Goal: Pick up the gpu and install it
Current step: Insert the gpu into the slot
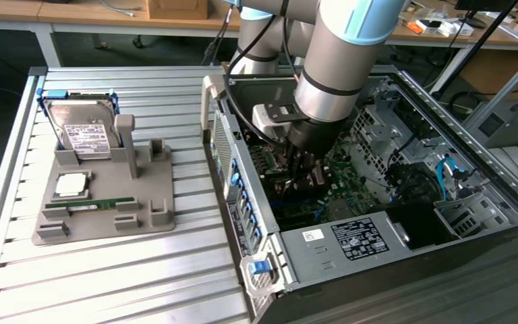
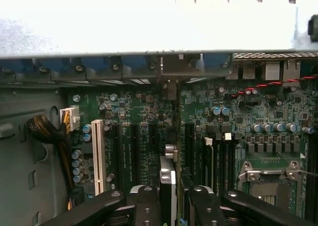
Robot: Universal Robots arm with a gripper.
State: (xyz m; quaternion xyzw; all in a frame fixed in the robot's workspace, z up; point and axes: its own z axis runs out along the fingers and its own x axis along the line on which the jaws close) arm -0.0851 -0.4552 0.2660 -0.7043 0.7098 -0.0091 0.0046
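Across the slatted metal table (image 1: 196,270), the open black-and-silver computer case (image 1: 241,182) takes the half toward the exterior view's right edge. The grey-and-blue robot arm (image 1: 340,61) reaches down into it, over the green motherboard (image 2: 144,136). Toward the exterior view's left edge sits the flat grey plastic fixture (image 1: 106,202). It carries the boxy silver hard drive (image 1: 83,131) and the narrow green memory stick (image 1: 102,202).

I judge the pick done and the install in hand. The thin dark gpu card (image 2: 168,186) stands edge-on inside the case, just above the board's long slots. The gripper (image 2: 173,206) has its black fingers (image 2: 146,206) pinching it from both sides.

I can't tell whether its lower edge touches a slot. Seating it calls for a true line-up with one slot and a straight, even press.
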